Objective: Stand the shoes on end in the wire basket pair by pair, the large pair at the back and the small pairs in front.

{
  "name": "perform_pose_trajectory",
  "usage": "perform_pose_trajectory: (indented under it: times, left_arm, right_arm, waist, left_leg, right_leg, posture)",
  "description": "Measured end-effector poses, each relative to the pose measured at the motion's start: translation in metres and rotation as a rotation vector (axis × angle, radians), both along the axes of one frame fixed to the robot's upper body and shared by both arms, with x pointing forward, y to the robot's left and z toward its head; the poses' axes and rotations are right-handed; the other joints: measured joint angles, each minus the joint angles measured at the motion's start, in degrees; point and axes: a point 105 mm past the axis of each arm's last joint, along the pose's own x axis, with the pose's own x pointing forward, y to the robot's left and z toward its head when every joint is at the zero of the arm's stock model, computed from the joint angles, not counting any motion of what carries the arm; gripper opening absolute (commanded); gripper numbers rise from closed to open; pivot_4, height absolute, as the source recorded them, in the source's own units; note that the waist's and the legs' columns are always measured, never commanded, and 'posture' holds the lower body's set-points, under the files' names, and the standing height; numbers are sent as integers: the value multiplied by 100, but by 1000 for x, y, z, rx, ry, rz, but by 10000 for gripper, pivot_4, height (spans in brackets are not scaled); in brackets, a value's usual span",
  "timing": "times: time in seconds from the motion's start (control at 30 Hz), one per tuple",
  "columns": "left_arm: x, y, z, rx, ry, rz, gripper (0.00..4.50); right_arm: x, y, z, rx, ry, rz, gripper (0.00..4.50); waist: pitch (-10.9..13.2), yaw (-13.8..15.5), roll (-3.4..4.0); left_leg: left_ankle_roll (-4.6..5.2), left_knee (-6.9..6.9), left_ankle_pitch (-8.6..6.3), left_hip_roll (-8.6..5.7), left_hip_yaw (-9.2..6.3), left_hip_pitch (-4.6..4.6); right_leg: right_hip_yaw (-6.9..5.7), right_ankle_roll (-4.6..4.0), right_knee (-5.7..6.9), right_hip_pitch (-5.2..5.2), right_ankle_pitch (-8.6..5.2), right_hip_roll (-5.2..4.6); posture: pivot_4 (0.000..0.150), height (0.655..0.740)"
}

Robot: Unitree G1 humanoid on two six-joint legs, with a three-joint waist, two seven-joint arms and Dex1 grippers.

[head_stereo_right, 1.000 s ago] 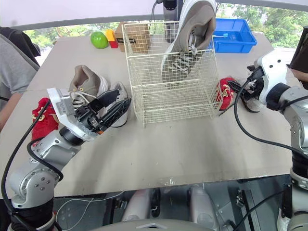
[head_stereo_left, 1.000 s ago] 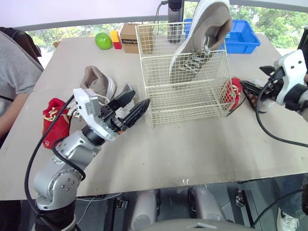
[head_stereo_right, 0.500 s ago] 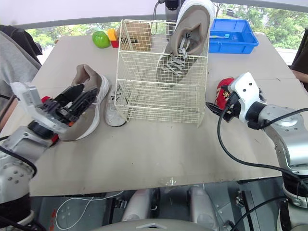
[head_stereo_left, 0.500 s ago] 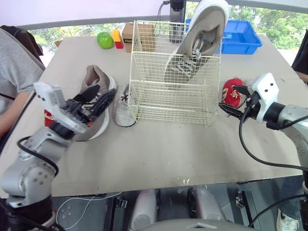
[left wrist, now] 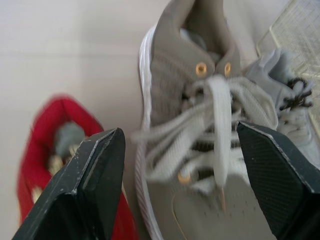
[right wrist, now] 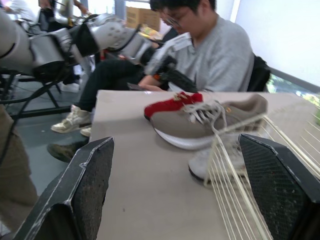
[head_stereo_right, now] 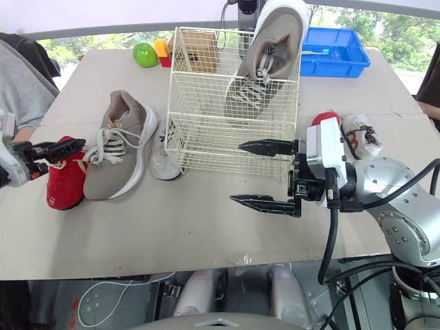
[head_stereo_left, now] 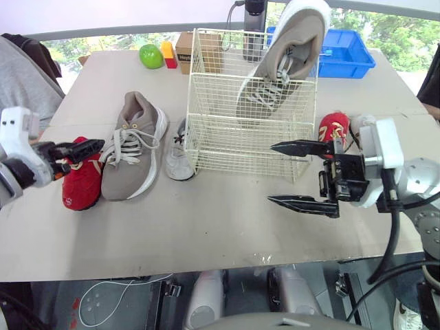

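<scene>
Plainly, one large grey shoe (head_stereo_left: 285, 58) stands on end in the wire basket (head_stereo_left: 227, 148), heel up above the rim, its toe end hard to make out behind the mesh. Its mate (head_stereo_left: 134, 155) lies flat on the worktop (head_stereo_left: 206, 227) left of the basket, with a small pale shoe (head_stereo_left: 179, 148) between the two, partly screened by the basket's corner. A small red shoe (head_stereo_left: 79, 179) lies just beside the mate on its outer side. The left gripper (left wrist: 179, 128), its arm cut off at the picture's edge, hangs by these two with jaws spread wide around nothing. The right gripper (head_stereo_left: 271, 172) hovers off the basket's front right corner, jaws also spread and empty. Behind it a second red shoe (head_stereo_left: 333, 129) is half hidden, and another pale shoe (head_stereo_right: 363, 132) beside it is too covered to tell how it lies.
</scene>
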Motion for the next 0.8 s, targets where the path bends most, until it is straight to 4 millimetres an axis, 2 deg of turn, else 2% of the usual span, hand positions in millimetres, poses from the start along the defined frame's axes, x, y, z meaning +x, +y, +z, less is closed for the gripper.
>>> perform_pose_trajectory:
  times: [0.07, 0.1, 0.27, 0.33, 0.57, 0.67, 0.8]
  left_arm:
    - [18, -1, -1, 22, 45, -42, 38182]
    - [20, 0, -4, 37, 62, -48, 38182]
    - [53, -6, -37, 144, 197, -149, 38182]
    - [59, -8, -47, 172, 229, -184, 38182]
    - [67, -10, -54, 148, 240, -233, 7763]
    - [67, -12, -52, 86, 226, -242, 2425]
    - [64, -15, -49, 22, 217, -256, 2422]
  right_arm:
    - [1, 5, -6, -11, -3, 3, 38212]
    - [0, 7, -7, -11, -1, 6, 38212]
    - [3, 3, -11, -9, 9, -40, 38212]
    - [2, 4, -11, -10, 3, -52, 38212]
    - [-2, -2, -16, -42, 5, -133, 39229]
    - [0, -4, -17, -46, 9, -161, 39229]
    - [2, -5, -17, -44, 9, -180, 39229]
  waist:
    - [-4, 51, -6]
    - [-4, 47, -6]
    - [-6, 65, -9]
    - [-7, 58, -11]
    - [-19, 65, 3]
    - [-19, 64, 2]
    - [-16, 53, -3]
  left_leg:
    - [0, 2, 0, -15, 19, -2]
    - [0, 2, 0, -14, 23, -2]
    - [1, 4, 1, -12, 20, -6]
    - [1, 5, 1, -10, 18, -6]
    - [3, 16, 1, -9, 15, 2]
    - [3, 22, 1, -9, 15, -1]
    - [3, 23, 0, -7, 12, -7]
  right_leg:
    - [-4, 0, -3, 7, 0, 6]
    - [-2, 0, -5, 7, 1, 6]
    - [-5, 0, -1, 7, 1, 17]
    - [-5, 1, 1, 7, 1, 18]
    - [-4, 0, 21, 12, -1, 14]
    - [-4, 1, 21, 13, -1, 11]
    - [-5, 6, 20, 11, 3, 12]
  posture:
    - [1500, 7400]
    - [1500, 7400]
    - [1500, 7400]
    - [1500, 7400]
    - [1500, 7400]
    - [1500, 7400]
    - [1500, 7400]
